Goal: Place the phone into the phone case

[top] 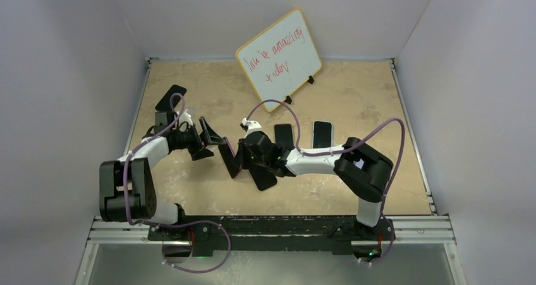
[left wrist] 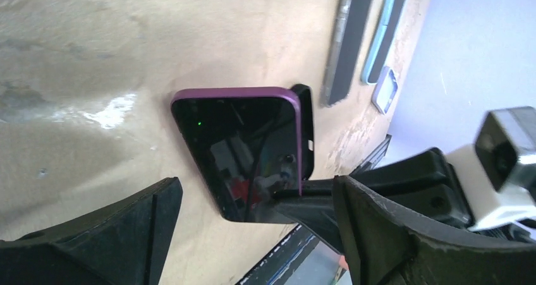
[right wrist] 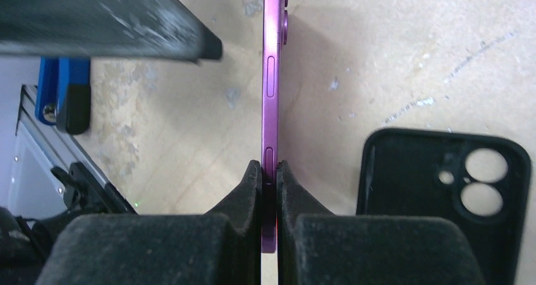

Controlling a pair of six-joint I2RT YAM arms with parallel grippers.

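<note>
My right gripper point(right wrist: 270, 171) is shut on a purple phone point(right wrist: 272, 76), holding it on edge above the table. In the left wrist view the phone's dark screen point(left wrist: 240, 146) faces my camera. The empty black phone case point(right wrist: 442, 203) lies open side up on the table just beside the phone, and in the left wrist view it point(left wrist: 306, 127) sits behind the phone. In the top view the phone point(top: 231, 160) is at table centre with the case point(top: 262, 179) to its right. My left gripper point(left wrist: 259, 234) is open and empty, close to the phone's left point(top: 212, 139).
A black phone point(top: 284, 135) and a blue-edged phone point(top: 322, 133) lie behind the right arm. Another dark case point(top: 170, 97) lies at far left. A whiteboard point(top: 278, 57) stands at the back. Walls enclose the table.
</note>
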